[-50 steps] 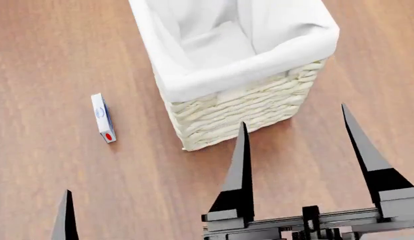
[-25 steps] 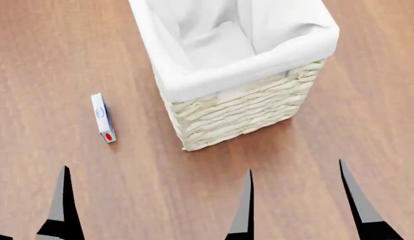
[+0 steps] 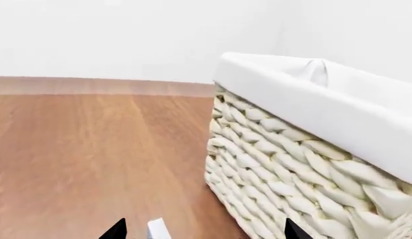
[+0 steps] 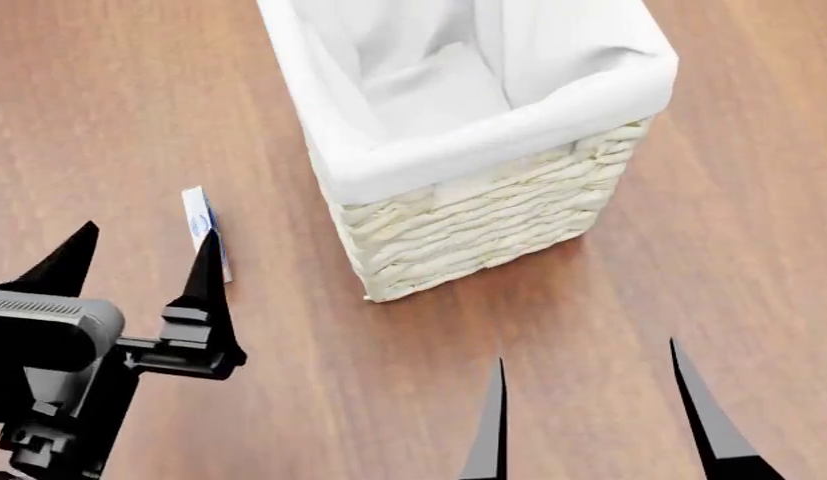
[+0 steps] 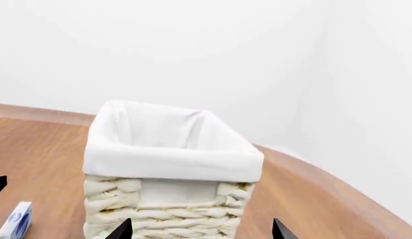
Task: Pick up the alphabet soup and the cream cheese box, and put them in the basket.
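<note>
Two grippers show at the near edge of the head view, both with their fingers spread wide and nothing between them. The right gripper (image 4: pixel 587 410) pokes up from the bottom edge as two dark pointed fingers over bare wood. The left gripper (image 4: pixel 144 262) sits higher on the left side, its black body and arm below it, and its right finger (image 4: pixel 206 270) overlaps the near end of the cream cheese box (image 4: pixel 197 215) in this view; whether it touches the box cannot be told. The box lies flat on the brown wooden counter (image 4: pixel 106 90), well to the left of the basket (image 4: pixel 480 215) and apart from it. In the right wrist view the box (image 5: pixel 14 221) shows its blue oval logo beside the basket (image 5: pixel 169 149). Farther off, the basket stands upright on the counter, its woven cream wall (image 3: pixel 285 169) topped by white cloth folded over the rim, with only cloth lining visible inside. A plain white wall rises behind it.
</note>
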You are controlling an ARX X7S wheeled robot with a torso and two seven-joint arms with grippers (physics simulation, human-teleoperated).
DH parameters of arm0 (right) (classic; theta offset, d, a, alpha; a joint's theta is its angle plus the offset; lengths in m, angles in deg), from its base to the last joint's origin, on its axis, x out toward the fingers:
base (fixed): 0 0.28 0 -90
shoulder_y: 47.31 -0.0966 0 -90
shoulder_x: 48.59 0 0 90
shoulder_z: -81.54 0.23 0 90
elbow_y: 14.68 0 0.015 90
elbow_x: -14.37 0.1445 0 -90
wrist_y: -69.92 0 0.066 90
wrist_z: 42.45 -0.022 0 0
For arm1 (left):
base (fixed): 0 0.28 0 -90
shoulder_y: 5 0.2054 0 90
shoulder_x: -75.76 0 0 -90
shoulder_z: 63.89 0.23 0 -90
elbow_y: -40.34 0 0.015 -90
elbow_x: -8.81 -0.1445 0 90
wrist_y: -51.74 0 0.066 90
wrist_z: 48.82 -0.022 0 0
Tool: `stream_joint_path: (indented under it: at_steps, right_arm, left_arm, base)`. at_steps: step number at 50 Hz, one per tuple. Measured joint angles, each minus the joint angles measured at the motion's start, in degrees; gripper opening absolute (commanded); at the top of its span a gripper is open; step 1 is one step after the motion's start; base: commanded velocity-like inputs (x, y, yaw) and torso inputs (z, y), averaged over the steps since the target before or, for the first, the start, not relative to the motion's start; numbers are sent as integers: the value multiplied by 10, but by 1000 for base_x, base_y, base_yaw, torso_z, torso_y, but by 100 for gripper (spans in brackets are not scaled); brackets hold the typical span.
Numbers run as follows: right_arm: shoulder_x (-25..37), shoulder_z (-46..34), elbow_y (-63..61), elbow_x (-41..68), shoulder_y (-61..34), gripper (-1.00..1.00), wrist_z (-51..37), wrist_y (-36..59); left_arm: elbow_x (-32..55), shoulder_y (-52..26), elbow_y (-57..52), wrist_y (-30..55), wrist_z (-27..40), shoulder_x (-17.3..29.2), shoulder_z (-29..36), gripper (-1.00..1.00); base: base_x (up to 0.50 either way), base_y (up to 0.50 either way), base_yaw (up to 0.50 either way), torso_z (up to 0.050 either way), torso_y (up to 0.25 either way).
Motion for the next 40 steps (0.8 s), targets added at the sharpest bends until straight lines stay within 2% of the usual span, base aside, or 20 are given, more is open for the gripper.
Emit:
stream_joint_path:
  at_steps: [17,28,40]
  right_arm:
    - [2,1,5,5,10,100,2,-11]
    - [4,2,8,5,17,100,2,-18]
    - [4,3,12,8,23,100,2,-26]
  left_arm:
    - [29,-105,193,3,-41,-50,-5,100]
    - [20,-161,342,-33,-57,-83,-10,100]
    - [8,-197,458,-66,-63,-106,-9,100]
  base:
    - [0,0,0,0,0]
    - [0,0,0,0,0]
    - [0,0,0,0,0]
